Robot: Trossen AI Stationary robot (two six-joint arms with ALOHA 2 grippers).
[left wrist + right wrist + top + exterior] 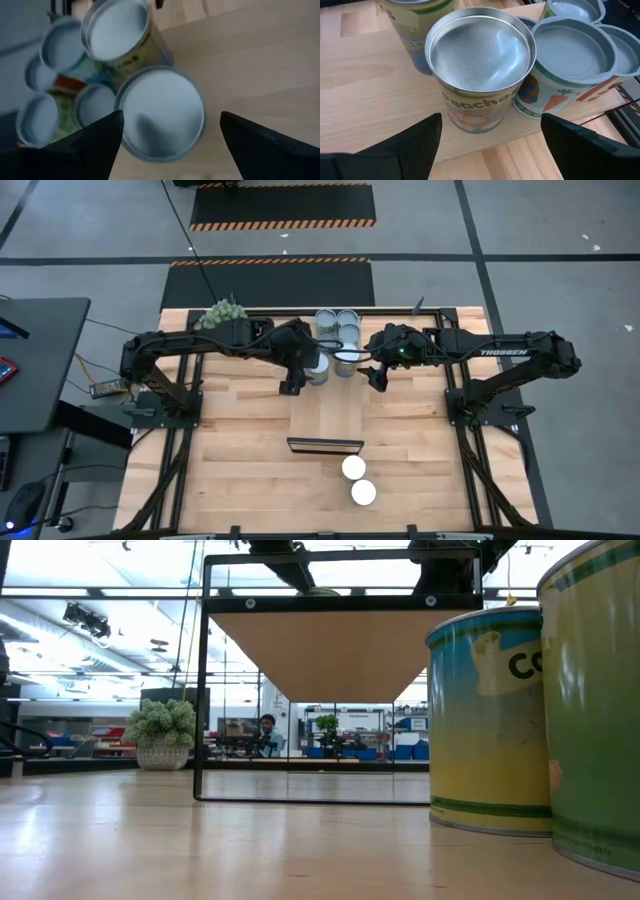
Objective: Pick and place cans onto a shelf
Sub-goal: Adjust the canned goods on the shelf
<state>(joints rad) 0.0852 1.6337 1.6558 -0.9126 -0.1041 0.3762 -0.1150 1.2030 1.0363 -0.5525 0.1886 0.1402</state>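
Note:
The shelf (pixel 326 420) is a raised light-wood plank with a dark front edge; the low view shows its underside (pixel 340 650). My left gripper (pixel 303 377) is open above a pale-topped can (pixel 162 112), one finger on either side and apart from it. My right gripper (pixel 373 375) is open in front of a "Peaches" can (pixel 480 65), apart from it. Both cans stand upright on light wood near the plank's far end (pixel 318 370) (pixel 343 361). Several more pale-topped cans (pixel 340 325) stand behind them. Two white-topped cans (pixel 354 467) (pixel 363 492) stand on the tabletop in front of the shelf.
A green plant ball (pixel 222 311) sits at the far left of the table and also shows in the low view (pixel 160 730). A grey side table (pixel 35 360) stands left of the table. The two near cans (pixel 490 720) fill the low view's right. A person (pixel 267 728) sits far behind.

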